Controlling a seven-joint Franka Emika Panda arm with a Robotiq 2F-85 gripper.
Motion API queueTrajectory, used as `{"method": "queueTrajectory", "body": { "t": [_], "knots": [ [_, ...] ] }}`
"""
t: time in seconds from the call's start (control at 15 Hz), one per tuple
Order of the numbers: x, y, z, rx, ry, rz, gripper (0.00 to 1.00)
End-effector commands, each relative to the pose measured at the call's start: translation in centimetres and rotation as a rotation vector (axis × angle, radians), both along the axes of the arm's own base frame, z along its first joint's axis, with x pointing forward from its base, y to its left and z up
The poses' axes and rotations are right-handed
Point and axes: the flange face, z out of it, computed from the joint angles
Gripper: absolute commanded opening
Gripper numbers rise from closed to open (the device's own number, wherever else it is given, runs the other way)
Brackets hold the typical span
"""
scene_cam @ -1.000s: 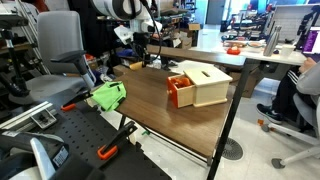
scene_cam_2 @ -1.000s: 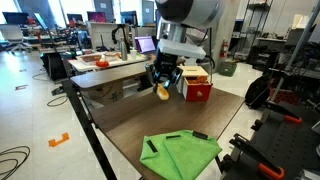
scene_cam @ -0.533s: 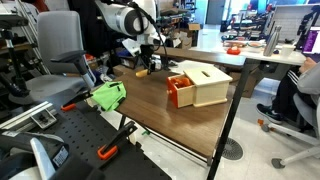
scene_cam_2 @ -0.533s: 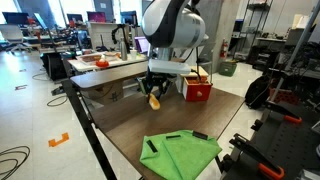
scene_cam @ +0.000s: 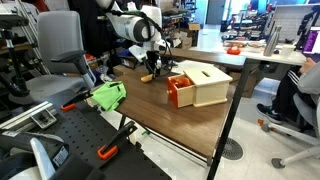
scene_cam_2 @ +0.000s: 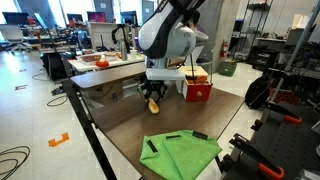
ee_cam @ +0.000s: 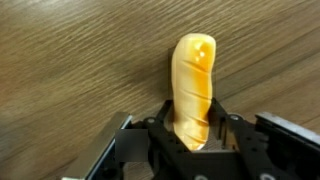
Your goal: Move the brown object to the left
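Note:
The brown object (ee_cam: 192,85) is a grooved orange-brown roll. In the wrist view it sticks out from between my gripper's (ee_cam: 190,128) fingers, which are shut on its lower end, just above the wooden table. In both exterior views the gripper (scene_cam: 148,72) (scene_cam_2: 152,98) hangs low over the far part of the table, with the brown object (scene_cam_2: 153,104) at its tip close to the surface. It is beside the orange-and-cream box (scene_cam: 198,84), apart from it.
A bright green cloth (scene_cam_2: 178,153) (scene_cam: 107,95) lies at the table's edge. A red-orange box (scene_cam_2: 196,86) stands beside the gripper. The wooden table (scene_cam: 160,115) has a black frame. An office chair (scene_cam: 58,55) and desks stand around.
The arm has lowered the brown object towards the table. The gripper stays shut on it.

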Motion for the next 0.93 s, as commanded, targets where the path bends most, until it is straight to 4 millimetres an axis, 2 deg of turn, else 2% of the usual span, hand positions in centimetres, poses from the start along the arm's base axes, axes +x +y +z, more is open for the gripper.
{"method": "queueTrajectory", "body": {
  "t": [0.0, 0.07, 0.13, 0.2, 0.27, 0.33, 0.6, 0.73, 0.87],
  "knots": [
    [1.5, 0.2, -0.7, -0.045, 0.021, -0.004, 0.13],
    [1.7, 0.1, -0.8, -0.050, 0.025, -0.004, 0.13],
    [1.9, 0.0, -0.9, -0.053, 0.028, -0.007, 0.22],
    [2.0, 0.0, -0.9, -0.051, 0.031, -0.010, 0.63],
    [2.1, 0.0, -0.9, -0.051, 0.036, -0.014, 0.64],
    [2.2, 0.0, -0.8, -0.050, 0.037, -0.015, 0.69],
    [2.3, 0.3, 0.1, -0.046, 0.034, -0.018, 0.98],
    [1.7, 0.8, 1.3, -0.029, 0.035, -0.011, 1.00],
    [0.2, 1.6, 3.2, -0.016, 0.034, 0.014, 1.00]
  ]
}}
